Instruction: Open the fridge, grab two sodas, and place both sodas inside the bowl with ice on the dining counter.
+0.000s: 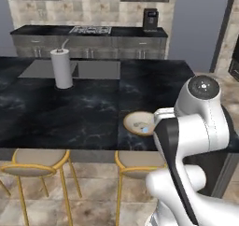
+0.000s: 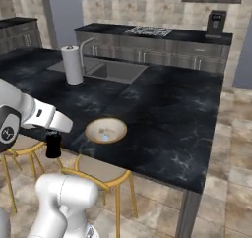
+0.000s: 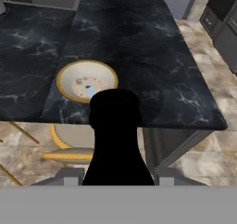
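The tool (image 3: 118, 179) is closed on a dark slim-necked bottle (image 3: 115, 140) — in the hand view the bottle rises between the two finger tips, and in the right base view it hangs as a dark shape below the white arm, off the near edge of the desk (image 2: 162, 109) and above a stool (image 2: 101, 175). The bowl (image 2: 106, 130) sits on the black marble desk close to its near edge, with a tan-yellow rim, a white inside and a pale bluish bit of ice in it; it is near the bottle but apart from it, a little farther and to the right in the right base view. Between bottle and bowl there is only the desk's edge — nothing on the marble stands between them. Farther back and to the left a white paper towel roll (image 1: 62, 69) stands upright just beside the grey sink (image 1: 93, 69) set into the desk, well apart from the bowl. Yellow-framed stools are tucked under the near side, one to the left (image 1: 35, 166) and one right below the bowl. Beyond the desk runs a dark back counter (image 1: 88, 32) with a stove top (image 1: 90, 30) and a black coffee machine (image 1: 150, 19) at its right end. In the left base view the robot's own white arm covers the right part of the bowl.
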